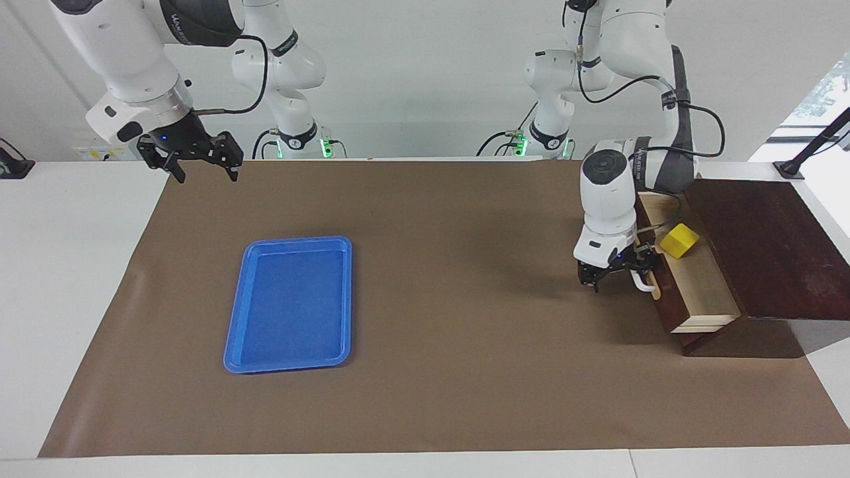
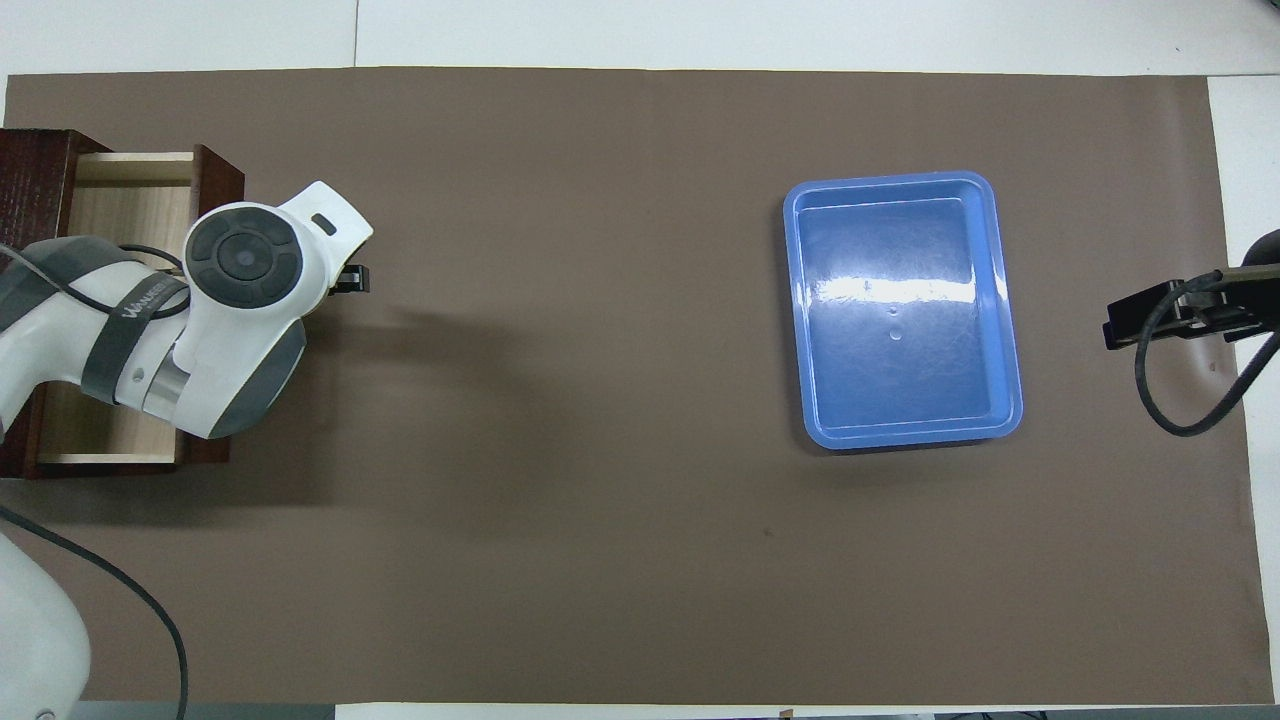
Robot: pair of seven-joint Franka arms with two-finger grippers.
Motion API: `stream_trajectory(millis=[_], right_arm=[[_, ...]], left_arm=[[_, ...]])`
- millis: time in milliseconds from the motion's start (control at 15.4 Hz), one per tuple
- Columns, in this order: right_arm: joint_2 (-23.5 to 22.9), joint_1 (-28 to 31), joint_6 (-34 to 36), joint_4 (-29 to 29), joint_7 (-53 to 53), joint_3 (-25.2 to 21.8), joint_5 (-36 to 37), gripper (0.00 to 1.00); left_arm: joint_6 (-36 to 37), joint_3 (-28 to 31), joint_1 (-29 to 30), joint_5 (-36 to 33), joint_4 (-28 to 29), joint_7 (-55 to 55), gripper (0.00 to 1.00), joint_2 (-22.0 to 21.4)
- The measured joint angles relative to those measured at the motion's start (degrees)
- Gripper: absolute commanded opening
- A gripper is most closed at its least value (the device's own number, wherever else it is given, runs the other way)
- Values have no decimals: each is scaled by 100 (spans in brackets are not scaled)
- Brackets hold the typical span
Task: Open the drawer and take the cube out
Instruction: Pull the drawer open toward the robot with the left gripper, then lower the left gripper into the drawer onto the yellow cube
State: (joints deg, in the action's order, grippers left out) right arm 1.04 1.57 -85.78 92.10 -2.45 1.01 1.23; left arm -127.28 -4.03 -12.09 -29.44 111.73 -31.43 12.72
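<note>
The left hand (image 1: pixel 616 273), open-fingered around the handle (image 1: pixel 643 284) of the open drawer (image 1: pixel 697 292), has the cube (image 1: pixel 678 240) at its two o'clock in the facing view; the right hand (image 1: pixel 197 161) waits open.

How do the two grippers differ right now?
The left gripper is down at the drawer's white handle, hooked on it with the drawer pulled open and the cube showing inside. The right gripper hangs raised over the mat's edge at its own end of the table, touching nothing. The left arm is working; the right arm waits. Both have open fingers.
</note>
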Motion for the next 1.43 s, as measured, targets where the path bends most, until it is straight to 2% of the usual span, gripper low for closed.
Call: stream_trajectory(millis=[325, 455, 584, 714, 844, 1104, 1429], right_arm=[[0, 0, -1, 0, 0, 0, 0, 100], [0, 0, -1, 0, 0, 0, 0, 100], [0, 0, -1, 0, 0, 0, 0, 100], [0, 0, -1, 0, 0, 0, 0, 100], [0, 1, -1, 0, 0, 0, 0, 100], [0, 30, 0, 0, 0, -14, 0, 100], [0, 29, 0, 0, 0, -17, 0, 100]], left_arm=[[353, 20, -221, 93, -301, -162, 100, 104], [590, 43, -209, 431, -523, -221, 100, 118], [1353, 96, -132, 1133, -1300, -242, 100, 113], [2117, 122, 115, 1545, -2126, -237, 100, 81], [2421, 141, 548, 1799, -2483, -234, 100, -18], [2543, 165, 1431, 2092, -2254, -153, 100, -258], [1490, 154, 1571, 2111, -713, -241, 100, -789]])
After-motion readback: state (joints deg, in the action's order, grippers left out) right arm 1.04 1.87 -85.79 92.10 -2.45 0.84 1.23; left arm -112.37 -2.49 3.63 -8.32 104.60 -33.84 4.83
